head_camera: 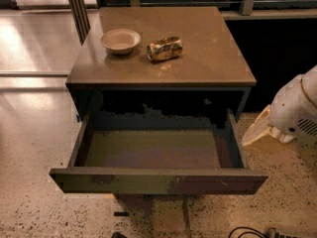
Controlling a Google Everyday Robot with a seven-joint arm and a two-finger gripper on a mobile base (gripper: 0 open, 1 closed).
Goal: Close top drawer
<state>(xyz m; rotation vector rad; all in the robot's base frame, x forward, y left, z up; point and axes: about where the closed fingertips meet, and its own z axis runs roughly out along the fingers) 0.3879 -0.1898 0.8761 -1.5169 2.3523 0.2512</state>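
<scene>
The top drawer (158,181) of a small dark cabinet is pulled far out toward the camera. Its flat handleless front is scuffed, and its olive-grey floor (153,150) is bare. My gripper (257,130) is a pale wedge at the end of a white arm (297,110). It hangs at the right, just outside the drawer's right side wall and near its back end. It is not touching the drawer. The lower drawers are hidden under the open one.
A cream bowl (120,40) and a crushed can (164,49) lie on the cabinet top (208,58). A dark metal post (77,9) stands at the back left. Cables (247,232) lie on the speckled floor in front of the drawer.
</scene>
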